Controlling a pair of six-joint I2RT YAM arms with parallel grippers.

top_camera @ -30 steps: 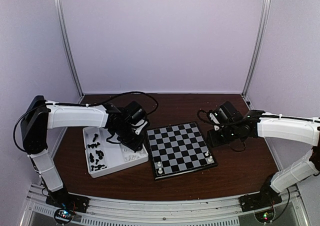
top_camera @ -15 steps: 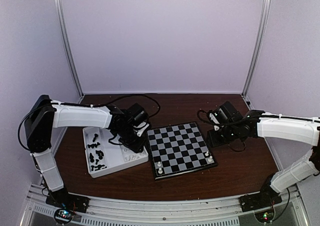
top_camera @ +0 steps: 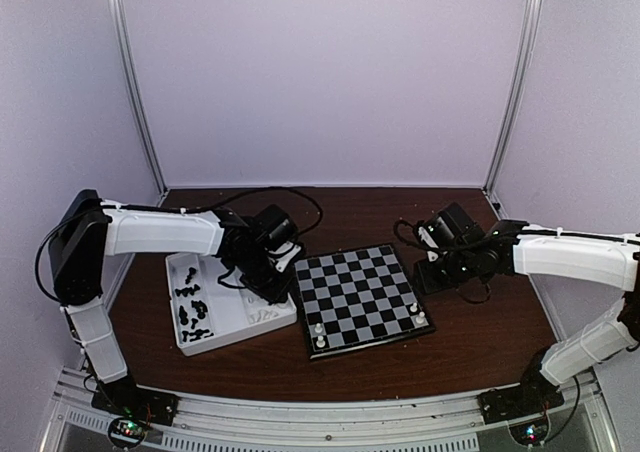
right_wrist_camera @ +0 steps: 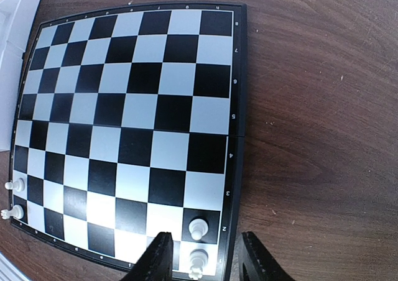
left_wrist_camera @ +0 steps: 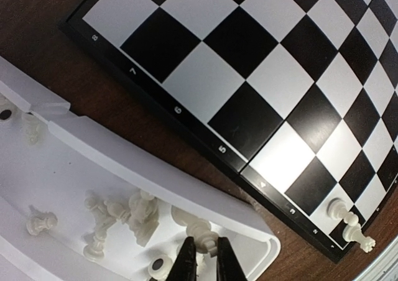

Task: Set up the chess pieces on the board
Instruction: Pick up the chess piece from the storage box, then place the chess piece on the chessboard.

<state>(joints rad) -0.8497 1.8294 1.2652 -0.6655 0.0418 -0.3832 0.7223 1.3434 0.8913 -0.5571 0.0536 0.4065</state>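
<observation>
The left hand [left_wrist_camera: 204, 257] has just closed in the tray [left_wrist_camera: 124, 161], it seems on a white piece [left_wrist_camera: 200, 231], ready for the board [left_wrist_camera: 249, 76]; the right hand [right_wrist_camera: 202, 257] waits half open, empty.

Left arm [top_camera: 160, 232] and right arm [top_camera: 570, 257] showing white shells, black joints, black cables [top_camera: 290, 191] trailing; left claw [left_wrist_camera: 204, 244] slim, black.

- The board [top_camera: 355, 297] lies at the middle of the counter [top_camera: 470, 347].
- The tray [top_camera: 215, 340] lies left of the board, just beside its left edge.
- Two pieces [top_camera: 319, 335] stand at the board's near-left corner, and two more pieces [top_camera: 417, 315] at its near-right corner.
- Loose pieces [top_camera: 192, 312] lie in the tray's half far from the board, and other pieces [left_wrist_camera: 118, 216] in the half beside the board.
- Between the jaws of the left gripper [left_wrist_camera: 204, 250], in the tray's corner beside the board, sits one piece [left_wrist_camera: 202, 230].
- The right gripper [right_wrist_camera: 206, 239] hangs over the board's right edge.
</observation>
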